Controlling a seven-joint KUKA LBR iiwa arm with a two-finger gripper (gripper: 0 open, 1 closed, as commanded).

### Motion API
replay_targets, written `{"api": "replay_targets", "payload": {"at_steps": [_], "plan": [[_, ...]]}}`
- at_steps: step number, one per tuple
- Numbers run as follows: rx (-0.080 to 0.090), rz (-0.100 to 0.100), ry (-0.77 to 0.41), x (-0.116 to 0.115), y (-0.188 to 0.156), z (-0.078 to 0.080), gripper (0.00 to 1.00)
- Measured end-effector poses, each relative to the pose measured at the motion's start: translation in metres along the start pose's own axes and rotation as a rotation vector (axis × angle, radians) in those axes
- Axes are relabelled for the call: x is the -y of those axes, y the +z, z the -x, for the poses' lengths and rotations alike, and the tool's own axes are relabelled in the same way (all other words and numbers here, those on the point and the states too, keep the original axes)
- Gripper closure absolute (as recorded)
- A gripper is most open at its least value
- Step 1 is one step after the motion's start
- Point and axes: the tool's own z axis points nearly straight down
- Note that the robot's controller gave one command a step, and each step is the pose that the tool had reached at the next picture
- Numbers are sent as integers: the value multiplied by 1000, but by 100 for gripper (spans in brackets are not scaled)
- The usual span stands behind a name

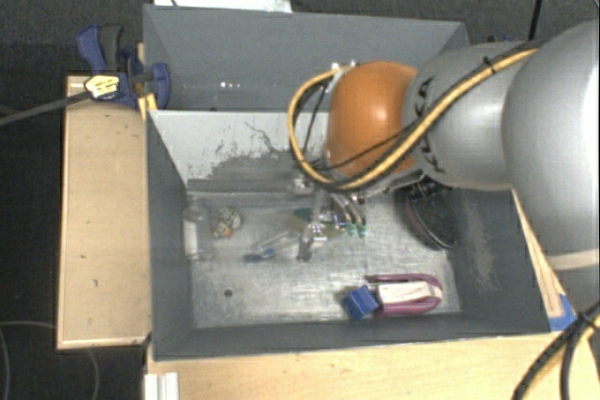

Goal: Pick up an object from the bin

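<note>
My gripper [317, 231] hangs below the arm's wrist over the middle of the bin, low above the floor. Just left of it lies a thin clear stick with a blue end [266, 249], close to the gripper's tip or touching it; I cannot tell which. A small green bit [357, 228] shows at the gripper's right side. Further left a small crumpled pale thing [225, 221] rests on the floor.
A clear little bottle [193, 232] lies by the left wall. A blue block [358, 303] and a purple-and-white packet [407, 293] lie near the front wall. A dark round brush-like thing [433, 215] leans at the right, partly under the arm.
</note>
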Motion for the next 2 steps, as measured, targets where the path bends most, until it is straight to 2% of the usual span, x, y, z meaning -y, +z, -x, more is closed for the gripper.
{"api": "replay_targets", "payload": {"at_steps": [1, 2], "plan": [[1, -1, -58, 8, 36, -4, 0], [1, 0, -54, 7, 35, -2, 0]]}}
